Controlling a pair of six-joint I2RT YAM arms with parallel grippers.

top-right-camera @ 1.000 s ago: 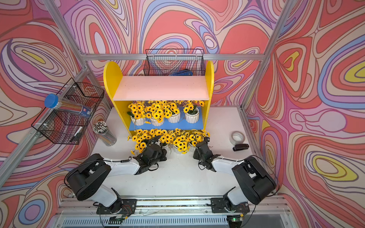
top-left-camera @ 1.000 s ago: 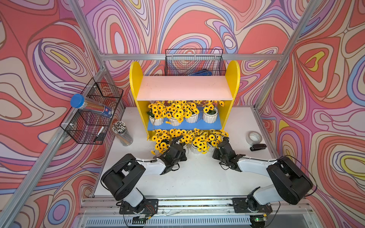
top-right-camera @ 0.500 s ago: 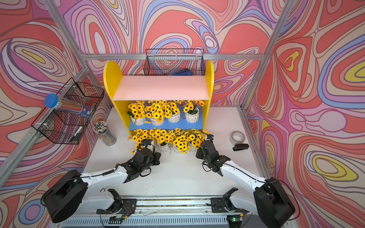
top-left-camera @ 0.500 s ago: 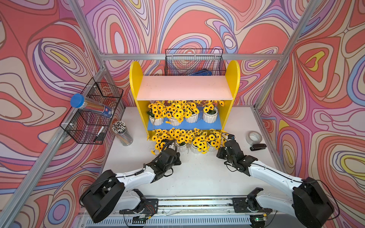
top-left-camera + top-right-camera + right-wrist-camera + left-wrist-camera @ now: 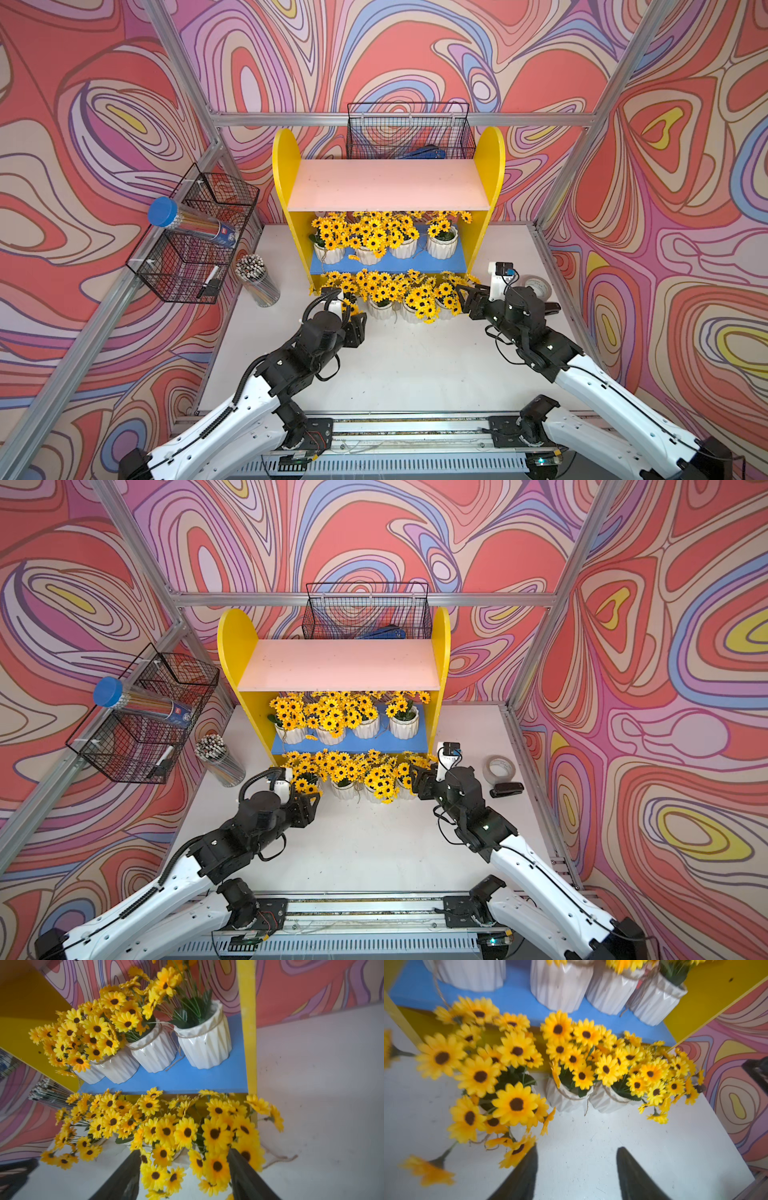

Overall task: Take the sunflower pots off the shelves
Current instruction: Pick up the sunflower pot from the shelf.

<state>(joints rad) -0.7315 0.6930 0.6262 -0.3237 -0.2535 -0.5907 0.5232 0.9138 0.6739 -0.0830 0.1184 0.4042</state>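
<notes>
The left gripper (image 5: pixel 577 1148) gapes wide and empty over bare table (image 5: pixel 591 1167), with the end pot (image 5: pixel 492 1093) just beside 1 finger and its blooms brushing it. The right gripper (image 5: pixel 185 1150) also stands wide, clamping nothing; blooms of the far-end pot (image 5: pixel 216 1134) lie between its fingers. 4 pots stand upright in a row (image 5: pixel 380 309) on the table before the shelves (image 5: pixel 286 166), and 4 more (image 5: pixel 403 248) stand upright on the blue board (image 5: pixel 386 264). A pencil jar (image 5: pixel 259 286) and tape (image 5: pixel 538 286) flank them.

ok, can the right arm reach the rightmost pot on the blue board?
Likely yes: right pincer is open, and that pot stands apart on the blue board, front clear above the front-row sunflowers.
</notes>
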